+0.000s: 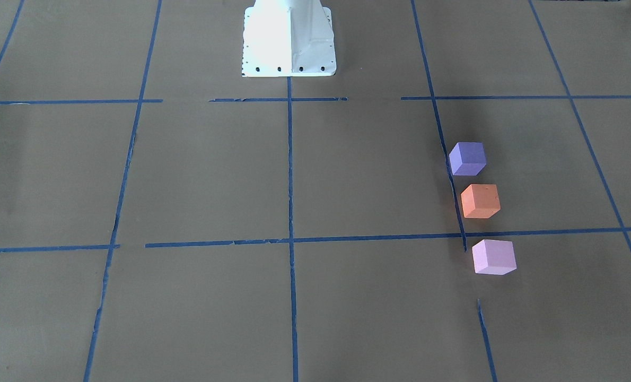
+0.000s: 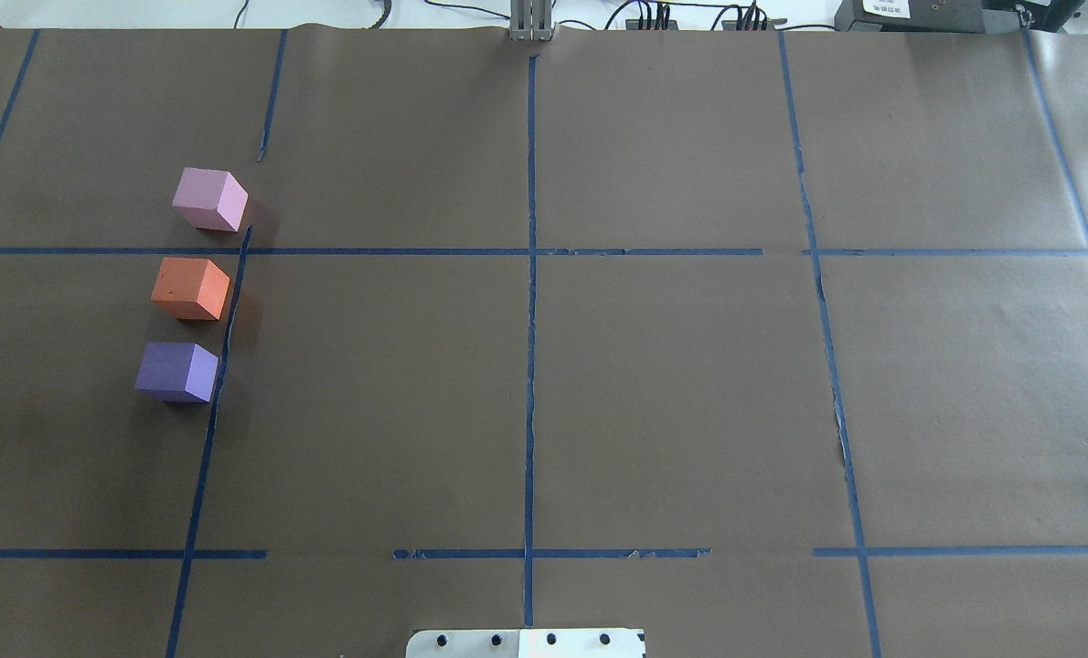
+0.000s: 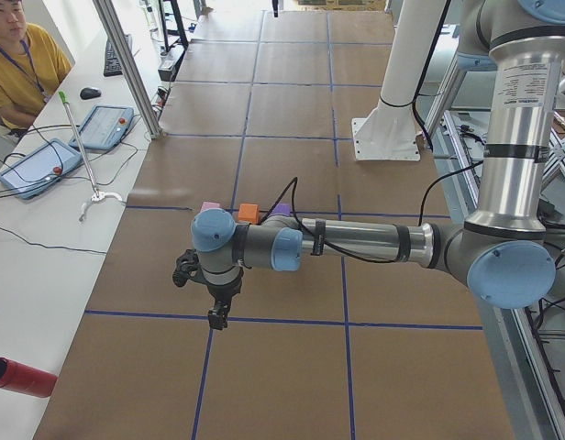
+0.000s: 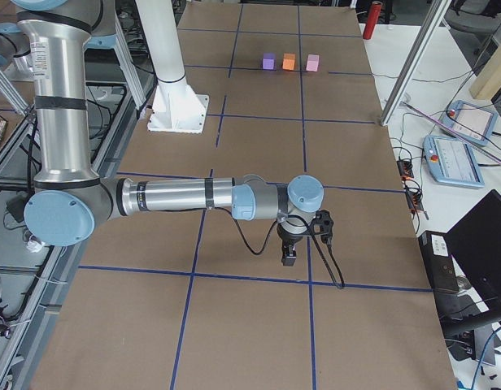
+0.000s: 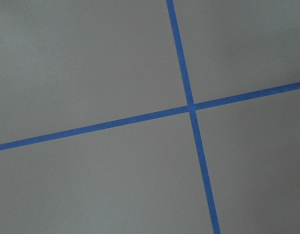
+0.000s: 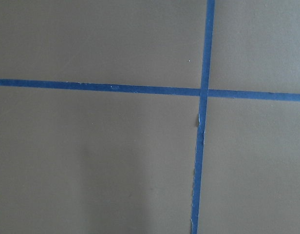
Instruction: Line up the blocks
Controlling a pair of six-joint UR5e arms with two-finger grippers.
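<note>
Crossing blue tape lines [image 5: 191, 107] on brown paper [image 5: 82, 68]

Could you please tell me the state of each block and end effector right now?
purple block: flat on the table, ungrasped, at one row end.
orange block: flat, ungrasped, mid-row, touching neither neighbour.
pink block: flat, ungrasped, at the other row end.
left end effector: away from the blocks; open or shut unclear.
right end effector: likewise away; open or shut unclear.
</note>
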